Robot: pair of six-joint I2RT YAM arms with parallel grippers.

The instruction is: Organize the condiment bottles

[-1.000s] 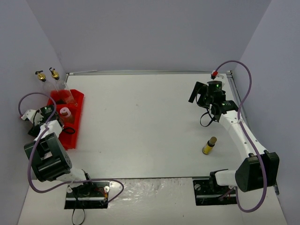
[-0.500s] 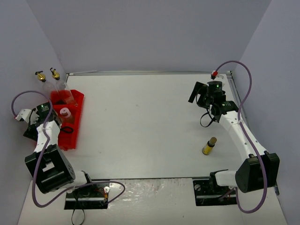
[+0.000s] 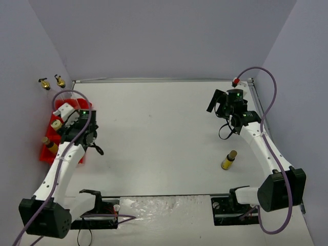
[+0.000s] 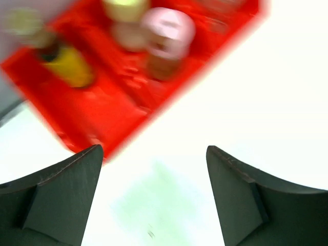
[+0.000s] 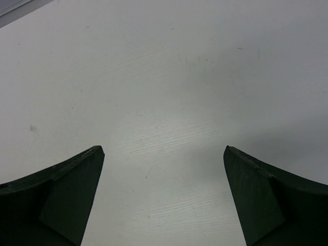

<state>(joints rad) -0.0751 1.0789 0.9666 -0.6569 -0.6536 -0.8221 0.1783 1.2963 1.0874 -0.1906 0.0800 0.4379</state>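
Our right gripper (image 5: 163,149) and left gripper (image 4: 154,148) both gape empty, so we should close the right one squarely below the cap of the slim yellow bottle (image 3: 228,160) near the bench's right edge.

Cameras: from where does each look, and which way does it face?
Top external: above, behind the bases, facing down over the table; left arm, right arm show.
Left wrist: on that arm, facing down at the red tray; open left pincer shows.
Right wrist: facing down at the table; open right pincer shows.
Shared: top external and left wrist see the tray.
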